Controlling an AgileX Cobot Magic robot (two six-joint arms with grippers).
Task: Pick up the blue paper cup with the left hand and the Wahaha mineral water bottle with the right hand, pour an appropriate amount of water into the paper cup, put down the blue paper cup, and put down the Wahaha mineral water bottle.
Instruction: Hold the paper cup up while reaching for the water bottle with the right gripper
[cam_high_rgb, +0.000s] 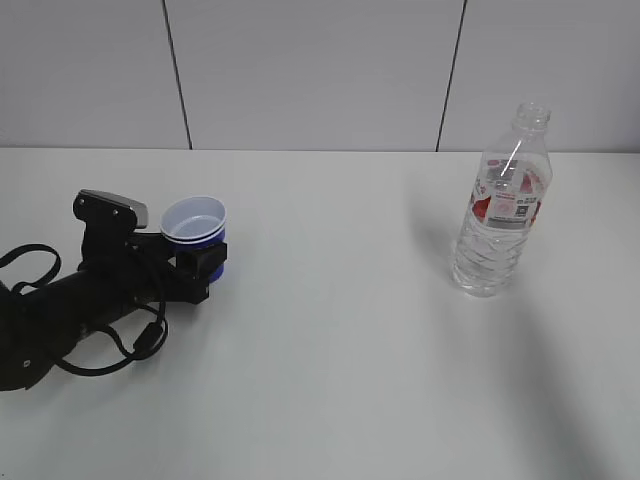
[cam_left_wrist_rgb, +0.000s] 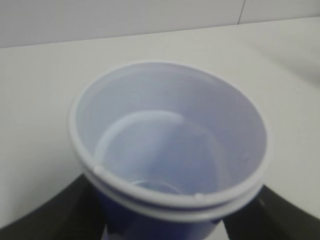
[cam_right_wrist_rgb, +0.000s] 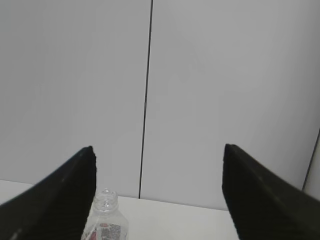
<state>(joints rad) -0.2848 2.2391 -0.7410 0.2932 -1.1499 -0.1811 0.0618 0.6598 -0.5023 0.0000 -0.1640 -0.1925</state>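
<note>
— While our left gripper (cam_high_rgb: 205, 262) clasps the blue paper cup (cam_high_rgb: 195, 222) with its smooth white inside, where's the ribbed clear Wahaha mineral water bottle (cam_high_rgb: 502, 205)?

— Upright at the table's (cam_high_rgb: 330, 350) right side; our right gripper (cam_right_wrist_rgb: 157, 200) hangs spread above it.

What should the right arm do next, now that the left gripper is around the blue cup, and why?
Probably bring the right gripper down and forward around the Wahaha mineral water bottle. Its jaws stand wide open with only the bottle's uncapped neck showing low between them, and the bottle stands alone and upright on the table. The left gripper already flanks the blue paper cup.
</note>
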